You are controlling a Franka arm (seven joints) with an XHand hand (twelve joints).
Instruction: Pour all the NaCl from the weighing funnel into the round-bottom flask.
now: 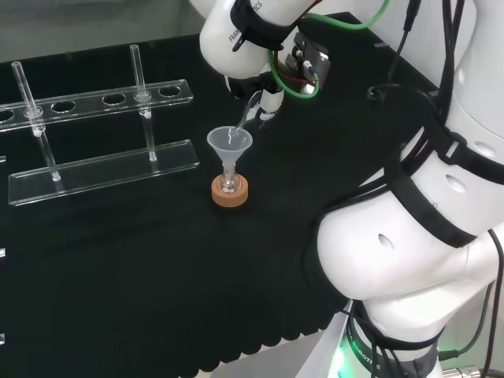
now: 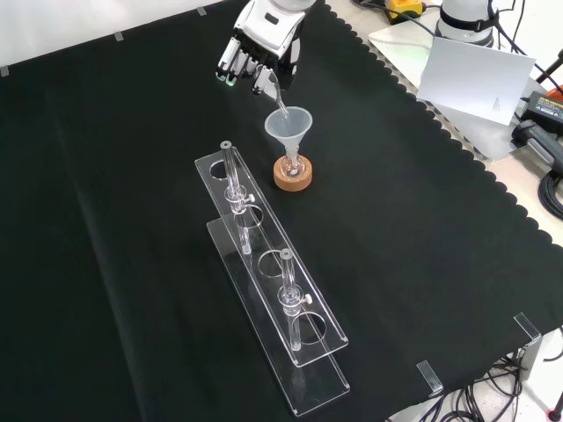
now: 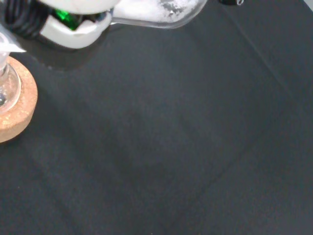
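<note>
Holding the weighing funnel point(image 2: 275, 98) tilted, spout down, the robot hand point(image 2: 255, 54) has its fingers curled round the funnel's upper end, above a clear cone funnel point(image 1: 229, 143) that sits in the neck of the flask point(image 1: 229, 184). Flask: small, round-bottomed, clear glass, upright on a cork ring point(image 1: 230, 192) near the middle of the tabletop point(image 1: 157, 260); the spout tip reaches just over or into the cone's mouth in the head and front views, and contact cannot be told. Contents: white powder, taken to be the NaCl point(image 3: 154, 9), lies in the funnel's bowl in the wrist view, so pouring looks unfinished. Handling, weighing funnel: judged light, stiff, thin-walled and breakable, smooth and likely slippery; best held at the broad closed end, clear of the spout, where it is taken now. Handling, flask and cone: judged top-heavy as stacked, resting loose on the cork, so a knock from the spout could tip the cone or roll the flask off its stand. Powder may cling to the glass and need a steeper tilt or a light tap to clear. Other items: a clear plastic rack point(image 2: 264, 308) stands near the flask, in front of it in the front view, carrying two glass tubes point(image 2: 232, 186), apart from the work.
</note>
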